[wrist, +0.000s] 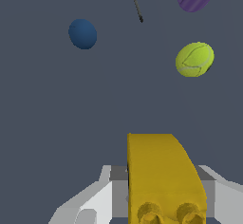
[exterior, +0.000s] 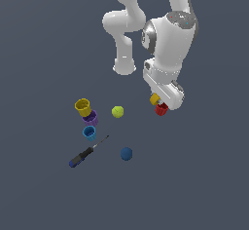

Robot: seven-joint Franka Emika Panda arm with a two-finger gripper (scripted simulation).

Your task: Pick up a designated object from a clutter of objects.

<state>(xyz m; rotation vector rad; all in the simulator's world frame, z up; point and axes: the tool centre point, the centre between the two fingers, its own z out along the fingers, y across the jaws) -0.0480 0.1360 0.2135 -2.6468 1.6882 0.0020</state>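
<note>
Closed around a chunky golden orange-yellow piece (wrist: 163, 178), the white gripper (exterior: 160, 102) holds it between its jaws. In the exterior view the piece shows as a small orange spot beneath the hand, touching or just beside a red cup (exterior: 161, 109); whether it is off the floor cannot be told. Well apart, toward that view's left, sit a yellow cup (exterior: 83, 106), purple cup (exterior: 90, 117), blue cup (exterior: 89, 133), screwdriver (exterior: 87, 152), yellow-green ball (exterior: 117, 111) and blue ball (exterior: 126, 154). Judging from this, the step is lifting: rise straight up, grip kept firm, avoiding the red cup.
</note>
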